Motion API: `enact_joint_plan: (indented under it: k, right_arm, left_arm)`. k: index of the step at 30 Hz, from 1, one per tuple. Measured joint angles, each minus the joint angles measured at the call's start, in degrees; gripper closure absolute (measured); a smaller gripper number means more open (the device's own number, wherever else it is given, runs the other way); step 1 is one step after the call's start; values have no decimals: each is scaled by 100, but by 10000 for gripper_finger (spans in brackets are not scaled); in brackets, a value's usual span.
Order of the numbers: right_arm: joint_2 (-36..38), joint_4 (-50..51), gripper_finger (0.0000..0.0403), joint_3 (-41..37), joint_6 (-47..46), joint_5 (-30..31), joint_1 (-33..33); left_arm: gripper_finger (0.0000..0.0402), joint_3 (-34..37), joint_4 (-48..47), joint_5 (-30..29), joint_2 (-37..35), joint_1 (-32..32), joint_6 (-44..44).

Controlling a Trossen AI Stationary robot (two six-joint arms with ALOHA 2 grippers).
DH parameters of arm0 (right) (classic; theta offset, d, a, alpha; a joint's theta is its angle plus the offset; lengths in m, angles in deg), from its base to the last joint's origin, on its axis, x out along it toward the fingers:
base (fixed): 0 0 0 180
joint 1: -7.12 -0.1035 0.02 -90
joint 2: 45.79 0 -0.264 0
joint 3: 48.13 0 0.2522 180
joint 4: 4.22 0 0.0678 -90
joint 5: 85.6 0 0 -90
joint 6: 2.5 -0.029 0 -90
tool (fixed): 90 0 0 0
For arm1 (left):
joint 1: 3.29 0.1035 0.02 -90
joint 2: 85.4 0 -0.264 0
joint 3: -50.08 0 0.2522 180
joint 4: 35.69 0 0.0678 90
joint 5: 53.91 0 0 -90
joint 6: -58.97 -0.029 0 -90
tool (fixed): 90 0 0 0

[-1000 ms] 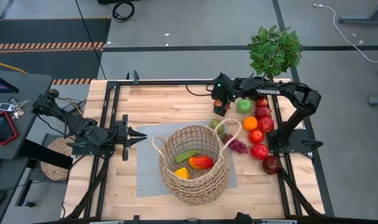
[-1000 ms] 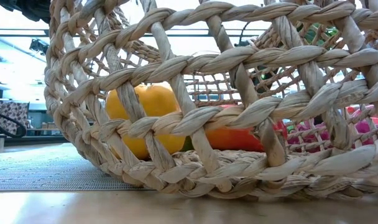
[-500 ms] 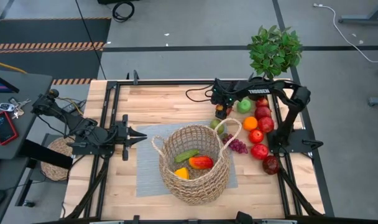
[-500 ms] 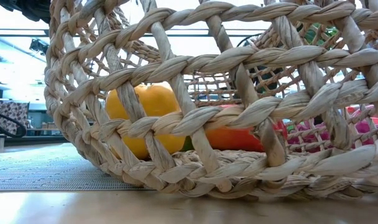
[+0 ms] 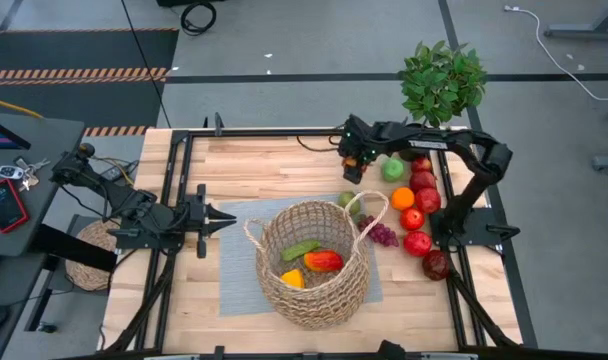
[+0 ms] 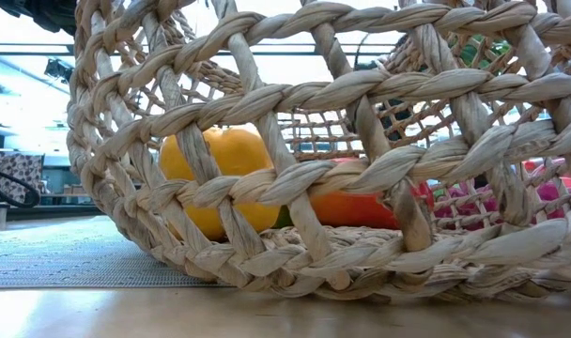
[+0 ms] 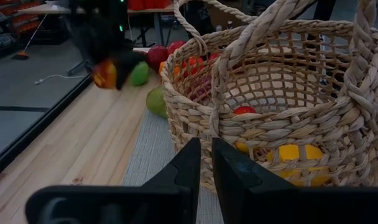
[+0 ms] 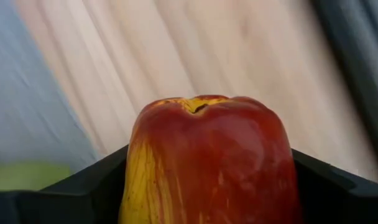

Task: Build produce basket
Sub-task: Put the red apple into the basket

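The right gripper (image 5: pixel 351 168) is closed on a red-and-yellow apple-shaped fruit (image 8: pixel 211 162), its two dark fingers (image 8: pixel 71 186) pressed against either side of it, and holds it above the bare wooden table (image 5: pixel 274 165), beyond the far rim of the basket. In the left wrist view the same fruit (image 7: pixel 106 73) hangs clear of the tabletop in that gripper.

Just beside the right gripper, toward the right arm's base, lies a round green fruit (image 5: pixel 392 169), and past it a curved row of produce: an orange (image 5: pixel 402 198), several dark red and bright red round fruits (image 5: pixel 425 200) and a dark red one (image 5: pixel 435 265) at the row's near end. Between the gripper and the basket sits a pale green fruit (image 5: pixel 346 200), with a purple grape bunch (image 5: pixel 382 235) close to the basket handle.

The large round tan open-weave wicker basket (image 5: pixel 314 265) stands on a grey woven mat (image 5: pixel 239 270) in the middle of the table, well apart from the gripper. Inside it lie a long green vegetable (image 5: pixel 300 249), a red-orange piece (image 5: pixel 323 261) and a yellow piece (image 5: pixel 293 279).

Farthest off, the left gripper (image 5: pixel 224 218) waits with its fingers (image 7: pixel 190 171) shut and empty at the mat's left edge, pointing at the basket.
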Motion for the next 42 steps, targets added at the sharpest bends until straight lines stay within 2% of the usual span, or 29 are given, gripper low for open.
enact_joint_plan:
  k: [6,14,20,29,32,35,38,42]
  right_arm:
    - [675,-306,76,507,-398,-131,-452]
    - [1279,-1871,64,629,-1103,-314,-1479]
    - [1284,-3479,70,630,-1966,-714,-2165]
    - [764,-5116,67,636,-2276,-942,-2980]
    - [537,-5105,68,821,-2234,-953,-3139]
    - [337,-4661,70,1213,-1931,-948,-3295]
    - [101,-3882,70,1750,-1412,-819,-3475]
    - [-278,-2863,69,2475,-569,-314,-3694]
  left_arm:
    - [353,0,0,0,-2,-1,0]
    - [353,0,0,0,0,-1,0]
    - [353,0,0,2,0,-1,0]
    - [353,2,0,2,0,-1,0]
    - [353,2,2,2,-1,-2,0]
    - [353,2,4,2,-1,-1,0]
    - [353,2,8,1,-2,-1,0]
    - [353,2,7,2,0,0,0]
